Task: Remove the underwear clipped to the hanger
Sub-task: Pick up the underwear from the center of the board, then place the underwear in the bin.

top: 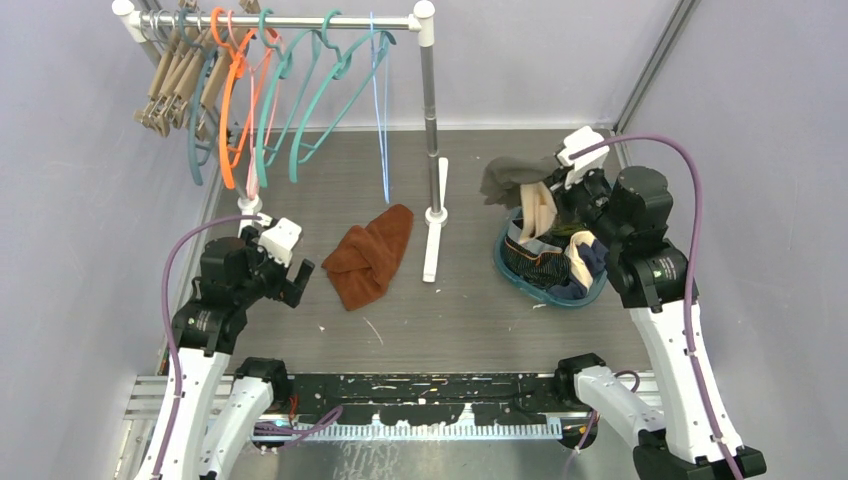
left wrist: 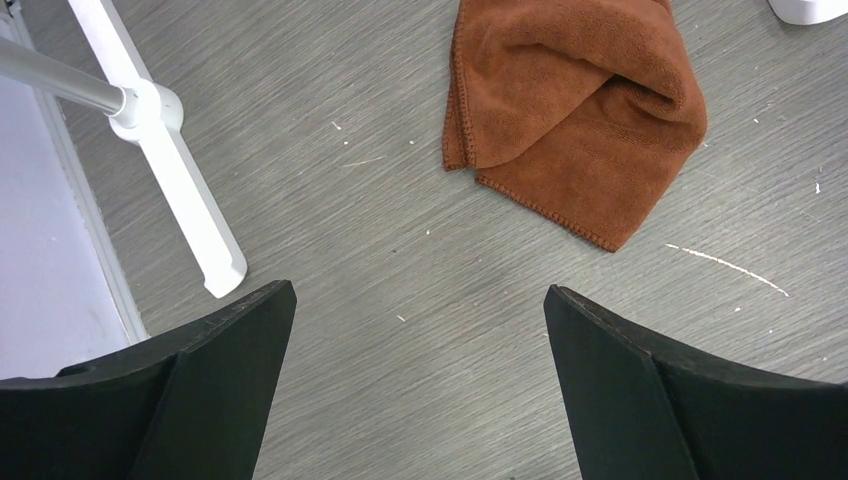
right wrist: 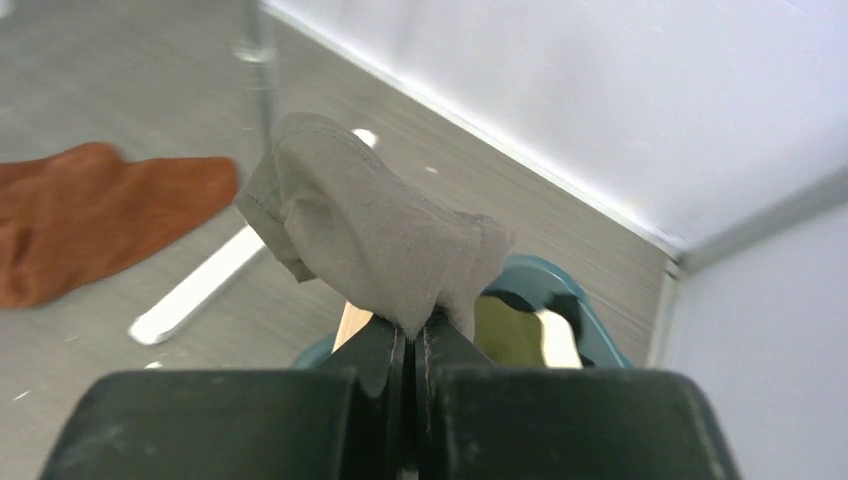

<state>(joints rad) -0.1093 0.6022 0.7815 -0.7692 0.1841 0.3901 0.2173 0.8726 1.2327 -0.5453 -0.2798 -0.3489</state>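
The right gripper (right wrist: 412, 335) has its jaws pressed together on a fold of the grey-brown underwear (right wrist: 370, 230), which bunches up above the fingertips and is attached to no hanger. Just below it a teal basket (top: 512, 268) sits at the right side of the tabletop (left wrist: 420, 240). In the basket lies a heap of other shorts (top: 548, 258), with dark navy cloth and cream waistbands showing. The left gripper (left wrist: 418, 292) has its jaws spread wide with nothing between them. It hovers over bare tabletop, with the white foot of the rack (left wrist: 180, 190) near it on one side and a rust-brown cloth (left wrist: 580, 110) lying crumpled ahead, apart from both arms. Farther out, the rack's rail (top: 300, 20) carries a row of hangers (top: 290, 100): tan clip hangers at the left end, then orange, teal and a thin blue one. In the overhead view none of them shows a garment hanging from it. Judged from this, the unclipping looks done or very nearly done, since the shorts are gathered in the basket and the last piece is in the right arm's grip. What seems left is to lower that piece onto the heap and let it go. The tan clips are too small and crowded to rule out something caught there.
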